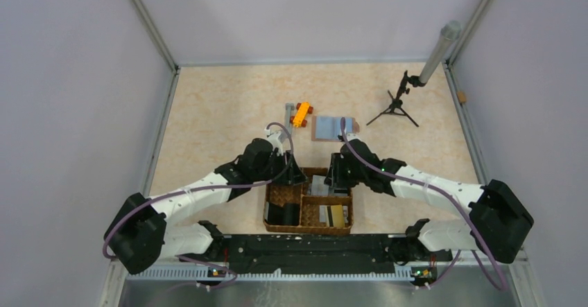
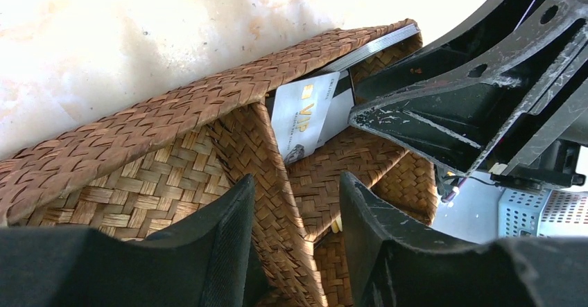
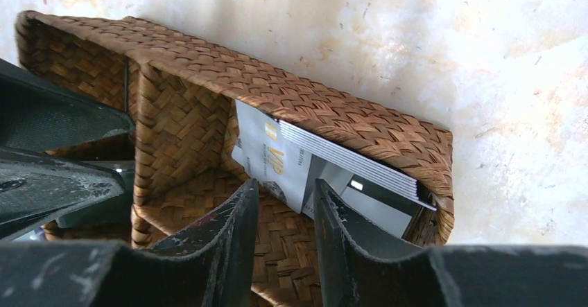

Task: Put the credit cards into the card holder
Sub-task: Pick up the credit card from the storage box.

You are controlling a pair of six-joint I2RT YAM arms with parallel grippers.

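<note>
Left gripper fills the bottom of its own wrist view: claw released, fingers parted astride the woven divider of the basket, and nothing is grasped. Whether the left-hand finger touches the divider, cannot tell. Right gripper is likewise released, with a narrow gap between its fingers and only the basket floor showing through it. It hangs over the far right compartment, just near of the credit cards. The cards stand as a tilted stack leaning on the far wall of that compartment, grey edges up. A white card with gold lettering faces the front of the stack, its lower corner just beside the right fingertips; contact not resolvable. A gold card lies in the near right compartment. Two black blocks sit in the near left compartment. Card holder lies open, light blue side up, on the table, far of the basket and apart from it. An orange toy car is just left of the holder. A black tripod stands at far right.
</note>
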